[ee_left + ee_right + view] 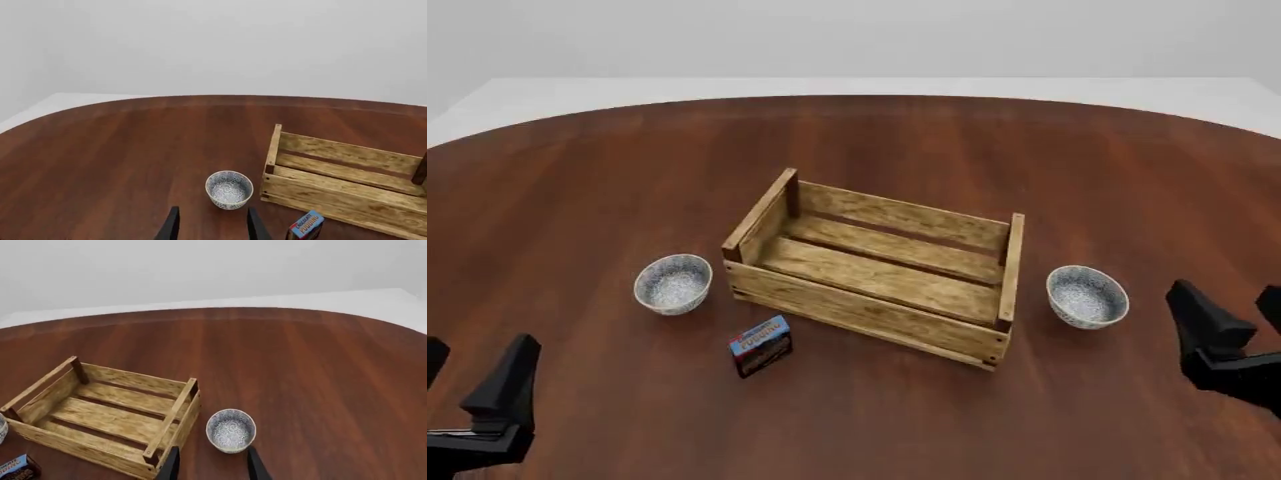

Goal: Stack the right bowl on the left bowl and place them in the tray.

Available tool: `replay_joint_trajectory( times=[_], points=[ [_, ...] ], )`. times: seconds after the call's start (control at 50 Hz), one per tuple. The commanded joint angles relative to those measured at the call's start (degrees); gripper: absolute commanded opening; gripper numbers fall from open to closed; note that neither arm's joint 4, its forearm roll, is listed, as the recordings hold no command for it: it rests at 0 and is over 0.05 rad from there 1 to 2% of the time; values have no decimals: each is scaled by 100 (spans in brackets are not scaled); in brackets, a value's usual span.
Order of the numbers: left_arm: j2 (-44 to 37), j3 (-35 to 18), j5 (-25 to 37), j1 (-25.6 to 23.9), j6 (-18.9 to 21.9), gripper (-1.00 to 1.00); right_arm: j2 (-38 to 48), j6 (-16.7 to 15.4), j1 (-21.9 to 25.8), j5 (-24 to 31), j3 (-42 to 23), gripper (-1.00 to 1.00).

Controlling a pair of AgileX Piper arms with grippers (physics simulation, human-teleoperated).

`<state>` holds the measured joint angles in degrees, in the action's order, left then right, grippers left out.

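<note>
The left bowl (674, 283), white with blue-grey speckles, stands on the table just left of the wooden slatted tray (868, 315). An identical right bowl (1086, 296) stands just right of the tray. Both bowls are upright and hold nothing, and so does the tray. My left gripper (467, 372) hovers open near the front left edge, well short of the left bowl (229, 189), which lies ahead between its fingers' lines. On the other side, my right gripper (1238, 312) is open, a little short of the right bowl (231, 430).
A small red-and-blue box (761, 346) stands in front of the tray's near left corner. The brown round table (868, 140) stretches far beyond the tray.
</note>
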<state>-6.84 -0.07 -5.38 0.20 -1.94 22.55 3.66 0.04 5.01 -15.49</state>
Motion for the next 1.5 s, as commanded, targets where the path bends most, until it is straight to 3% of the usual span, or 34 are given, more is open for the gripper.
replay_joint_trajectory(
  times=[0.02,0.18,0.22,0.26,0.34,0.44,0.62,0.76,1.1,1.5],
  points=[
    [-269,6,-210,-17,-30,100,969,19,-7,645,-920,100],
    [-218,5,-146,-88,-6,100,1382,-145,-183,1214,-1695,100],
    [-227,5,-142,-100,11,100,1698,-281,-408,1308,-1833,100],
    [-243,5,-143,-107,26,100,1723,-222,-372,1413,-1954,100],
    [-213,4,-110,-99,33,100,1964,-445,-540,1596,-2247,100],
    [-160,1,-54,-122,40,100,2278,-440,-613,1720,-2511,100],
    [15,-3,105,-187,-20,100,2906,-486,-714,1743,-2773,100],
    [162,-24,237,-221,-78,100,3259,-731,-908,1750,-2931,100],
    [346,-5,356,-296,-74,100,4302,-658,-993,1623,-3350,100],
    [432,2,425,-263,-52,100,5407,-801,-1081,1279,-3405,100]
  ],
)
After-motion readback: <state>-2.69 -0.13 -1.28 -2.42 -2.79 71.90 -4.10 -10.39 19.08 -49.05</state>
